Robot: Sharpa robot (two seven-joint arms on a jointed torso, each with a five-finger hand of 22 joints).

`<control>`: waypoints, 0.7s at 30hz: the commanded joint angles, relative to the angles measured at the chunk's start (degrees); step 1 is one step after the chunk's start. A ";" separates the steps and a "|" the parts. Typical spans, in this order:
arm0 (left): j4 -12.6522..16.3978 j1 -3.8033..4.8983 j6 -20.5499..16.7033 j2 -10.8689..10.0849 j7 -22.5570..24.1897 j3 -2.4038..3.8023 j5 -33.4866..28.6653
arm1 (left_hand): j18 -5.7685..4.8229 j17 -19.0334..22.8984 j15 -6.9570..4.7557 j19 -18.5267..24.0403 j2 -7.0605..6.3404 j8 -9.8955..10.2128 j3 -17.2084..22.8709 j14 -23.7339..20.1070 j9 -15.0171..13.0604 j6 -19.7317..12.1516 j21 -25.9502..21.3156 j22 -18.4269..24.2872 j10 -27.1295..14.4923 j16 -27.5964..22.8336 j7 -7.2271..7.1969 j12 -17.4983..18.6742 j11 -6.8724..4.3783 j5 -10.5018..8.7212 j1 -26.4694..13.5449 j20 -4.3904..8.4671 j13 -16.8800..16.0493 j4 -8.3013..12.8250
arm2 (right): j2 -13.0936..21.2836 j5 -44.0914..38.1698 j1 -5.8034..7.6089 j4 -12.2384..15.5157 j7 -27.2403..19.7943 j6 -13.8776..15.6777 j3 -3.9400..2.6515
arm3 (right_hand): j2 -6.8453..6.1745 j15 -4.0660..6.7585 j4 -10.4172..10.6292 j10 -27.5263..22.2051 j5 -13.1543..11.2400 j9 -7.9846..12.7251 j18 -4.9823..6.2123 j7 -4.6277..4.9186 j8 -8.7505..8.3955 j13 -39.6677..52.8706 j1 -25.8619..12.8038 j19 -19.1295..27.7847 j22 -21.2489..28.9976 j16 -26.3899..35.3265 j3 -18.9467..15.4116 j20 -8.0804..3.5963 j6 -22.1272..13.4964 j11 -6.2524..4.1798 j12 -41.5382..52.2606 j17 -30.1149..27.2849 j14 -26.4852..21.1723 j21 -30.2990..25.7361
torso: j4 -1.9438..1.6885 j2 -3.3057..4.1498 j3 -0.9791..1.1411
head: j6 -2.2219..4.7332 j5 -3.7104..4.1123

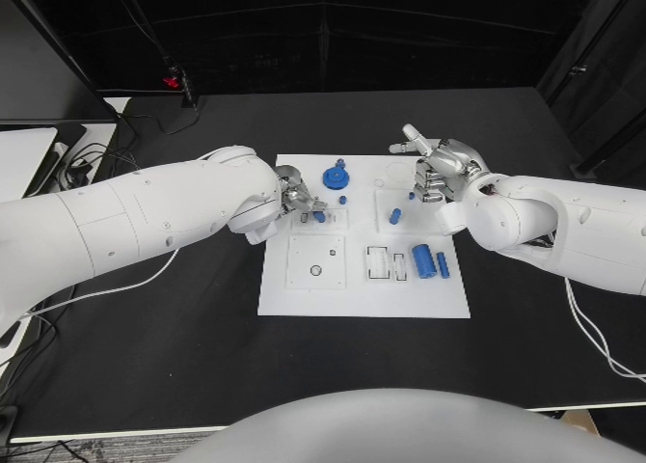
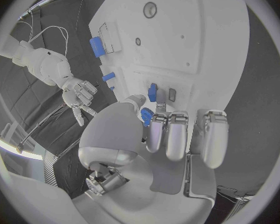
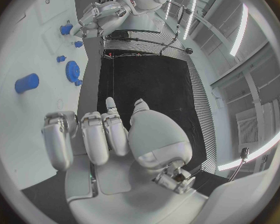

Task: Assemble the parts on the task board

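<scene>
I find the white rectangular task board (image 1: 363, 289) lying square in the middle of the black table (image 1: 171, 338), its recesses facing up so parts can be seated from above.

My left hand (image 1: 298, 201) sits low over the board's far left quarter. In the left wrist view its fingers (image 2: 167, 134) are drawn close together against the thumb around a small blue part (image 2: 146, 116), which I judge it holds just above the board, beside a small blue peg (image 2: 152, 92) already standing there; this looks like an insertion in progress.

My right hand (image 1: 442, 166) hovers off the board's far right corner, fingers loosely spread and holding nothing, apparently kept clear to wait.

The blue toothed gear (image 1: 336, 177) rests near the far edge. The blue cylinder (image 1: 423, 260) and a slimmer blue pin (image 1: 443, 264) lie loose by the right edge, not yet seated.
</scene>
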State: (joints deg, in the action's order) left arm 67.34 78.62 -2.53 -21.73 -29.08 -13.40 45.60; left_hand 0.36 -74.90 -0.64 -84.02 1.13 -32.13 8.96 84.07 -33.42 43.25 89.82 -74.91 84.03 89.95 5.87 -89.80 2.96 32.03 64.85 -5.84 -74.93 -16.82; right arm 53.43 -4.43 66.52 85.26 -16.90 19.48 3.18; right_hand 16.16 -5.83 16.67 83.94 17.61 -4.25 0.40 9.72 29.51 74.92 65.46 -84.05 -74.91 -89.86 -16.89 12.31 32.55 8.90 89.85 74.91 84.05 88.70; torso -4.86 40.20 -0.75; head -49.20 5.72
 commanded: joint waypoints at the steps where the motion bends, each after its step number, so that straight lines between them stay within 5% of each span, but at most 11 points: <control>1: 0.06 -0.22 -0.35 0.02 0.55 -0.16 0.15 | -0.36 -15.10 -0.19 -5.98 0.00 -0.10 -0.12 5.93 2.11 0.09 0.18 -15.09 5.97 0.05 -0.03 -0.20 -0.56 0.44 0.80 -0.08 -15.07 0.18 | -0.06 0.07 0.08 0.02 -0.47 -0.52 -0.03 | 0.45 0.05 0.05 6.06 0.22 0.09 0.25 3.57 0.22 15.08 0.31 -3.97 -14.04 -0.14 0.43 -0.26 -0.52 0.19 0.15 15.09 5.95 -0.28 | -0.05 -0.01 0.01 | -0.11 0.03; 21: -0.45 -0.22 -0.23 0.13 0.27 -0.16 0.15 | -0.36 -15.10 -0.31 -5.98 0.15 -0.62 -0.10 5.93 1.81 0.12 0.18 -15.09 5.97 0.05 -0.20 -0.20 -0.73 0.64 1.44 0.02 -15.07 0.22 | -0.21 0.07 0.07 -0.15 -0.35 -0.64 -0.03 | 0.46 0.05 0.05 6.06 0.23 0.09 0.27 3.57 0.24 15.08 0.33 -3.90 -14.00 -0.14 0.47 -0.26 -0.54 0.19 0.15 15.09 5.95 -0.33 | -0.02 -0.01 0.00 | -0.27 -0.03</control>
State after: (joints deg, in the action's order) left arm 66.96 78.56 -2.93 -21.58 -28.64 -13.42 45.59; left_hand 0.37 -74.91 -0.64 -84.02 1.33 -32.69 8.96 84.07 -31.60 43.26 89.82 -74.91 84.02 89.95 5.85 -89.80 2.52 32.47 65.61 -5.83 -74.93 -16.82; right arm 53.27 -4.43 66.52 85.05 -16.87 19.45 3.19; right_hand 16.15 -5.83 16.84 83.94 17.61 -4.25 0.40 9.72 29.51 74.92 65.46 -84.05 -74.91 -89.86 -16.72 12.31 32.55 8.90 89.85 74.91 84.05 88.70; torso -4.86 40.20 -0.76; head -49.44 5.65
